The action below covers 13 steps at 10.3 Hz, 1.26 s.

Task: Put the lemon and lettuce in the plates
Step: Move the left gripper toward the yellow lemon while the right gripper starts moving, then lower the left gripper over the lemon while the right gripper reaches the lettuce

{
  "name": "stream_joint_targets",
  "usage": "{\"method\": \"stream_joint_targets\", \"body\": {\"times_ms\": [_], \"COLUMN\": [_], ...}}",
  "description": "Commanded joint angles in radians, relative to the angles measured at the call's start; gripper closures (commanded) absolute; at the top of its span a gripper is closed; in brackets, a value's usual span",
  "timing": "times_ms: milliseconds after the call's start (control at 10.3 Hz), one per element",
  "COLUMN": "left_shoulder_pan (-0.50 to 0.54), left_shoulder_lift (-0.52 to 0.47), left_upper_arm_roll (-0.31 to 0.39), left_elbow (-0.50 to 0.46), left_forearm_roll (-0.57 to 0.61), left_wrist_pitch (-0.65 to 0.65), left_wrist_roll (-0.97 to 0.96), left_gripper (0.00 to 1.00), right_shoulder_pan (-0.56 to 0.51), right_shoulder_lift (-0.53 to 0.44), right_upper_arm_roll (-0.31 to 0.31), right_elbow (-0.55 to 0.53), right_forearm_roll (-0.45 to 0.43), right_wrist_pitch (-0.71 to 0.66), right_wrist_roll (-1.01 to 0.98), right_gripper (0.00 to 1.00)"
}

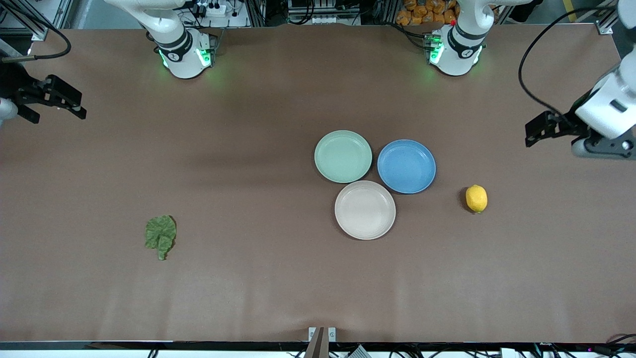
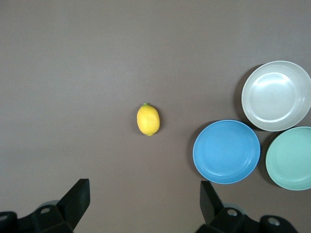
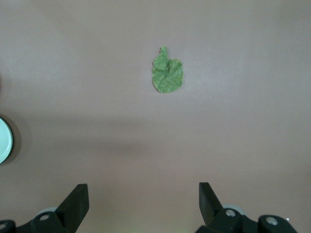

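Lemon point(image 1: 476, 198): on the table point(image 1: 248, 124), beside the blue plate point(image 1: 406, 166) toward the left arm's end, apart from it.
Lettuce point(image 1: 160, 236): flat, well apart from the blue plate toward the right arm's end.
Plates: mint plate point(image 1: 343, 156) and cream plate point(image 1: 364, 210) are close to the blue plate; all empty.
Risk: lemon may roll from a pinch; thin leaf may slip.
Left gripper point(image 1: 532, 133): raised over bare table near the lemon, jaws wide.
Right gripper point(image 1: 62, 102): raised at the table's edge, jaws wide.
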Motion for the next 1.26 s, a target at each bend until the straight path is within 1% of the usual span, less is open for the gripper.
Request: {"method": "stream_joint_targets", "body": {"times_ms": [0,194,388,679,1164], "left_shoulder_pan": [0.002,0.002,0.005,0.002,0.005], "left_shoulder_lift": [-0.021,-0.021,-0.012,0.071,0.188], "left_upper_arm_roll": [0.004,0.004,0.006,0.006,0.006], "left_elbow": [-0.079,-0.171,-0.222,-0.227,-0.202], "left_forearm_roll": [-0.015,-0.015,-0.015,-0.009,-0.003], "left_wrist_pitch": [0.067,0.166,0.221,0.275,0.35], "left_wrist_roll": [0.024,0.024,0.024,0.024,0.025], "left_gripper": [0.0,0.0,0.0,0.0,0.0], "right_shoulder_pan": [-0.007,-0.007,-0.007,-0.008,-0.012], "right_shoulder_lift": [-0.02,-0.015,-0.012,-0.007,-0.007], "right_upper_arm_roll": [0.004,0.005,0.007,0.02,0.016], "right_elbow": [0.0,0.011,0.031,0.032,0.025], "right_forearm_roll": [0.001,0.001,0.001,0.0,-0.002], "right_wrist_pitch": [-0.025,-0.027,-0.027,-0.015,-0.016], "right_wrist_roll": [-0.005,-0.004,-0.005,0.004,-0.004], "right_gripper": [0.0,0.0,0.0,0.0,0.0]}}
